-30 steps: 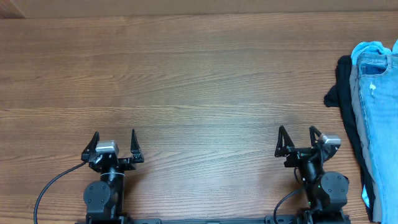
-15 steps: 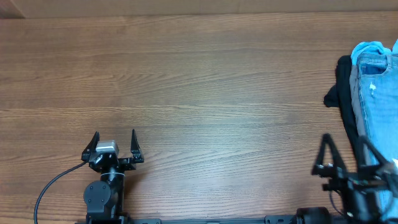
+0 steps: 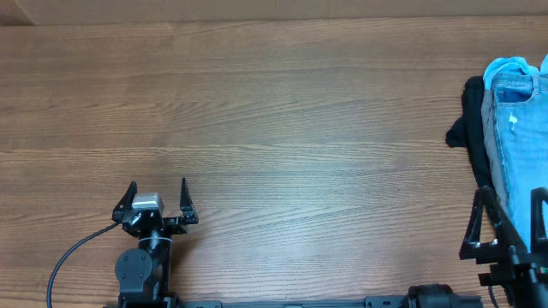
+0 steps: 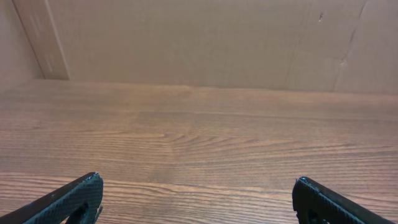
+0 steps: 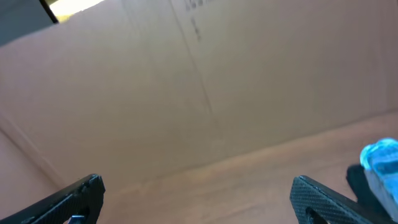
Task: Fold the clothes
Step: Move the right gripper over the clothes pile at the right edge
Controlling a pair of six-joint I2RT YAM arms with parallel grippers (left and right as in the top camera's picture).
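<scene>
We stand at the very start: the clothes (image 3: 514,128) lie heaped at the right edge of the bench (image 3: 274,111), with nothing yet spread or folded as far as we can see. The jeans (image 3: 522,154) sit on top, light-blue denim running toward the near edge, with a grey layer and a black garment (image 3: 469,111) showing along their left side and a sky-blue piece (image 3: 507,68) bunched at the far end. All the folding is left, in our judgement, beginning with pulling one garment out onto the open wood.

Our left hand (image 3: 157,198) rests near the front edge on the left, fingers spread wide and holding nothing; its wrist view shows only bare wood between the tips. Our right hand (image 3: 507,224) is likewise spread wide and empty, poised at the near end of the pile, its tips well above the denim.

Compared with a second ago, the right hand has swung from its resting spot near the front, just left of the pile, across to the heap's near end. The left hand and the clothes have not moved.
</scene>
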